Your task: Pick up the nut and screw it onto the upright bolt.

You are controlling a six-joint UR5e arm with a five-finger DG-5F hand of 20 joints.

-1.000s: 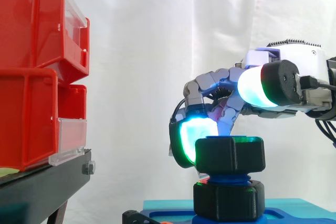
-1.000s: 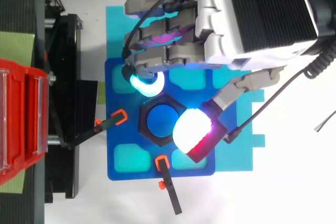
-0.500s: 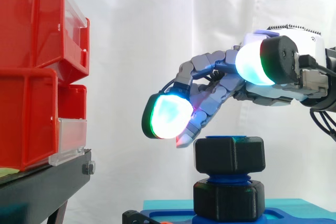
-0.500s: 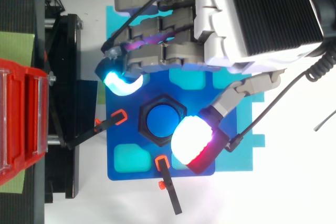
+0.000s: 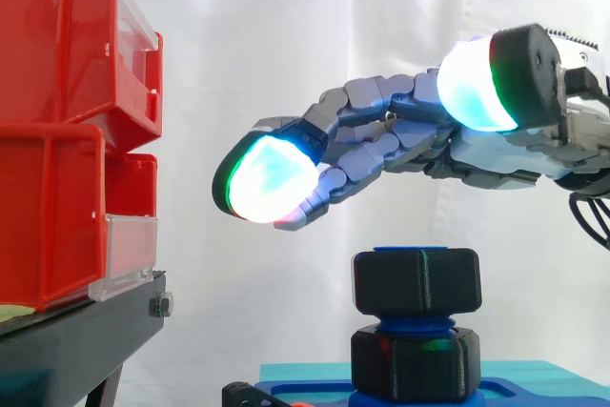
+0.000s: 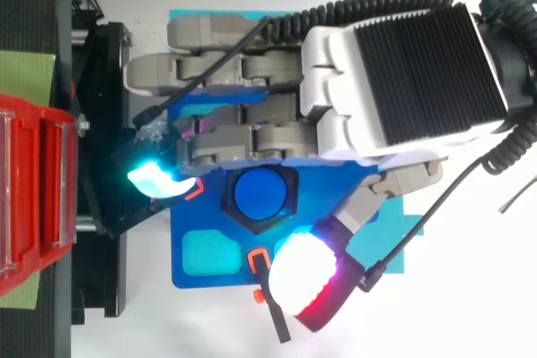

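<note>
A black hexagonal nut [image 5: 416, 280] sits on the top of the upright blue bolt [image 6: 259, 193], above a second black nut [image 5: 415, 362] at the bolt's foot. The bolt stands on a blue baseplate [image 6: 197, 278]. My hand [image 5: 400, 135] hovers above the nut, clear of it, with its fingers stretched out nearly straight toward the left. One glowing fingertip [image 5: 267, 178] points at the red bins, and the thumb pad [image 6: 300, 282] glows off to the bolt's side. In the top view the hand [image 6: 394, 73] covers the plate's far half. Nothing is held.
Stacked red bins [image 5: 67, 131] rest on a black stand [image 5: 76, 340] at the left. Black clamps with orange tips [image 6: 267, 291] grip the baseplate's edges. A cyan mat [image 6: 403, 241] lies under the plate. White curtain behind.
The fingers let go of the top nut, straightened and swung out to the left, and the whole hand rose away from the bolt. The nut stays on the bolt.
</note>
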